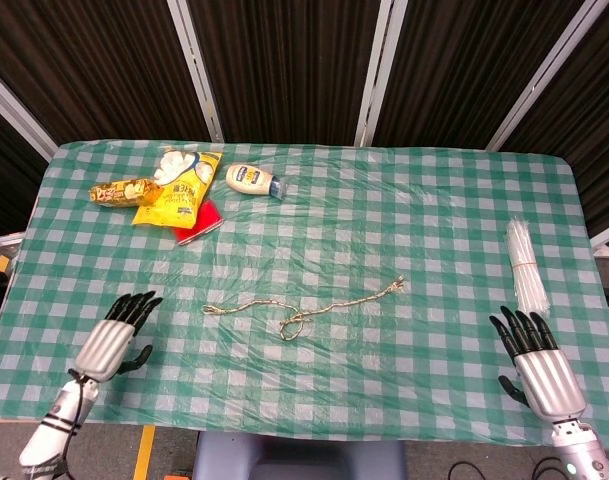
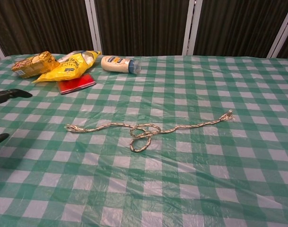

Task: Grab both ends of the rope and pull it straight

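Note:
A thin tan rope [image 1: 302, 309] [image 2: 146, 130] lies on the green checked tablecloth, with a loose loop near its middle. Its left end [image 1: 210, 310] [image 2: 70, 127] and its frayed right end [image 1: 397, 285] [image 2: 227, 114] both lie free. My left hand [image 1: 112, 340] hovers over the near left of the table, fingers spread and empty, some way left of the rope's left end; its fingertips [image 2: 6, 95] show at the chest view's left edge. My right hand [image 1: 537, 365] is at the near right edge, open, far from the rope.
At the back left lie a yellow snack bag [image 1: 176, 187], a small gold packet [image 1: 122, 190], a red flat item [image 1: 198, 220] and a mayonnaise bottle [image 1: 254, 180]. A bundle of white sticks [image 1: 526, 268] lies near the right edge.

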Available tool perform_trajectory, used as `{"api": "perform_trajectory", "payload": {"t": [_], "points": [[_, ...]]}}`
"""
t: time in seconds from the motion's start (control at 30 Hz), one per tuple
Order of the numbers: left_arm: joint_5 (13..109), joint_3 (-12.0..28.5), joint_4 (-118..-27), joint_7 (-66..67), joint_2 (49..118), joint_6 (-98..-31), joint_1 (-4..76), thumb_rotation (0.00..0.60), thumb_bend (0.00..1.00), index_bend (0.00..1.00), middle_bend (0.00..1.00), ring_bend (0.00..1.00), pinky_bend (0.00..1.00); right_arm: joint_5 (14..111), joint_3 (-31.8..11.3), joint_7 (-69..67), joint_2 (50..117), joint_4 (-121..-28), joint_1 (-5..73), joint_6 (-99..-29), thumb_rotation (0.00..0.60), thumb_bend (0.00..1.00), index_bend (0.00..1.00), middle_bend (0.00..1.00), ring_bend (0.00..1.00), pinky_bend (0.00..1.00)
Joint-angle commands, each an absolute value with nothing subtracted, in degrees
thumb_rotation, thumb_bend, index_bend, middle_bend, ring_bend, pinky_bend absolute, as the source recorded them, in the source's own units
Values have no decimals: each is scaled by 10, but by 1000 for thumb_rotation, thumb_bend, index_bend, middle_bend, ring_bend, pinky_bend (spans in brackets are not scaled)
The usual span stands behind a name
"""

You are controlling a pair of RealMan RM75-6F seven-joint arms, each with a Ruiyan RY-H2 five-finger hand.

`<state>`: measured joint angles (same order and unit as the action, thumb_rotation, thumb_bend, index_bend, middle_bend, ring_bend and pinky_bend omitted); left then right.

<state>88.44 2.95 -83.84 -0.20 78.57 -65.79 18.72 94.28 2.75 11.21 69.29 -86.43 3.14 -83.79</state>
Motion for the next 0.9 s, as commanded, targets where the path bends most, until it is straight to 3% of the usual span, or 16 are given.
{"api": "perform_trajectory", "payload": {"t": [0.03,0.23,0.37,0.6,0.9], "points": [[851,56,-821,-11,828,-618,225,600,437,9,0,0,47,938,26,117,696,-863,33,-833,600,307,0,0,0,0],[828,77,-785,11,889,-599,261,600,436,182,0,0,44,929,23,124,701,-860,36,-823,600,307,0,0,0,0],[814,86,-755,25,927,-594,278,600,434,228,0,0,44,925,23,127,702,-859,38,-817,600,307,0,0,0,0],[802,96,-686,25,990,-601,299,600,428,394,1,0,45,923,22,125,702,-859,38,-818,600,307,0,0,0,0],[797,90,-614,29,1047,-598,319,600,427,416,21,0,46,921,23,123,700,-860,39,-816,600,306,0,0,0,0]]}}
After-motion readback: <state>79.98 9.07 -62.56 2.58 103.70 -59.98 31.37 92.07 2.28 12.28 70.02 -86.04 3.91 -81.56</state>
